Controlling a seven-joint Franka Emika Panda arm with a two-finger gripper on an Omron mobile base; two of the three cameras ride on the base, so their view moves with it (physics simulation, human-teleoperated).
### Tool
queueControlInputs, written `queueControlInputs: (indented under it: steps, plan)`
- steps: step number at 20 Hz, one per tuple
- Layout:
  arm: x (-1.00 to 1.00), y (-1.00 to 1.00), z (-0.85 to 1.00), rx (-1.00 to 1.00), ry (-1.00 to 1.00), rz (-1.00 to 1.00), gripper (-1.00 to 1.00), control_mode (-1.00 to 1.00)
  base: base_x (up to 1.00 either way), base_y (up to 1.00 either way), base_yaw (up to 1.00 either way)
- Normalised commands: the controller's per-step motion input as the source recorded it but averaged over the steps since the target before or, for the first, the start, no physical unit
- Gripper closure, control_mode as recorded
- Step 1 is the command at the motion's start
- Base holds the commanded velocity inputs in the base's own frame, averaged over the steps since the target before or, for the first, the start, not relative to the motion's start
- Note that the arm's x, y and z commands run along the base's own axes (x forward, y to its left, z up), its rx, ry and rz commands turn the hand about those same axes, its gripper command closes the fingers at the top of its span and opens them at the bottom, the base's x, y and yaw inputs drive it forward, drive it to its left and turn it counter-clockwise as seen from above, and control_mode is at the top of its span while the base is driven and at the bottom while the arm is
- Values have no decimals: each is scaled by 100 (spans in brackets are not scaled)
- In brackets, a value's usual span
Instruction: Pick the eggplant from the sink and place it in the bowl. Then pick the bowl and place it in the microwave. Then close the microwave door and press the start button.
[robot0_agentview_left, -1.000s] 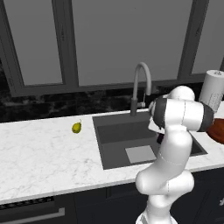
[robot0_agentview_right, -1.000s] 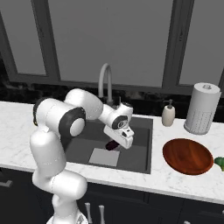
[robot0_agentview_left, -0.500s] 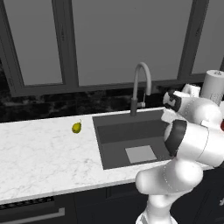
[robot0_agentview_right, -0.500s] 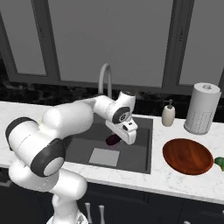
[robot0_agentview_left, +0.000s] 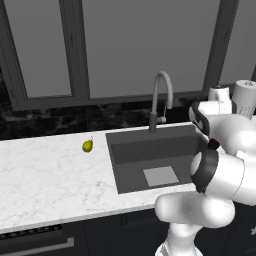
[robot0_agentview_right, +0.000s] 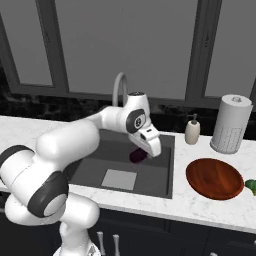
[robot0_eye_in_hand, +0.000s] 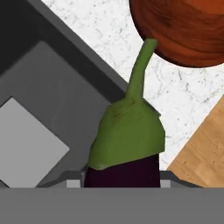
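Note:
The eggplant (robot0_eye_in_hand: 124, 144), dark purple with a green cap and stem, hangs between the jaws of my gripper (robot0_agentview_right: 142, 151), which is shut on it. It is lifted over the right part of the sink (robot0_agentview_right: 95, 167), a dark grey basin with a light square on its floor (robot0_eye_in_hand: 26, 144). The eggplant (robot0_agentview_right: 137, 156) shows just below the white hand. The reddish-brown bowl (robot0_agentview_right: 214, 178) sits on the counter to the right of the sink, apart from the hand; its rim (robot0_eye_in_hand: 183, 30) lies beyond the stem tip. The microwave is out of view.
A curved faucet (robot0_agentview_left: 161, 97) stands behind the sink. A yellow-green pear (robot0_agentview_left: 87, 145) lies on the marble counter to the left. A soap bottle (robot0_agentview_right: 192, 132) and a paper towel roll (robot0_agentview_right: 230, 123) stand behind the bowl, with something green (robot0_agentview_right: 251, 186) at the right edge.
The arm has swung its elbow around and folded differently. The hand, with the eggplant in it, has risen a little and shifted slightly toward the sink's right side.

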Motion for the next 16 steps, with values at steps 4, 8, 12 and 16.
queueControlInputs:
  steps: [4, 8, 12, 16]
  plan:
    - [-3, -69, 6, -19, 0, -5, 100, -100, 0, 0, 0]
    - [0, -98, 1, -3, 6, -1, 100, -100, 0, 0, 0]
    - [0, -99, 6, 0, 12, 0, 100, -100, 0, 0, 0]
    - [0, -82, 0, 0, 7, 0, 100, -100, 0, 0, 0]
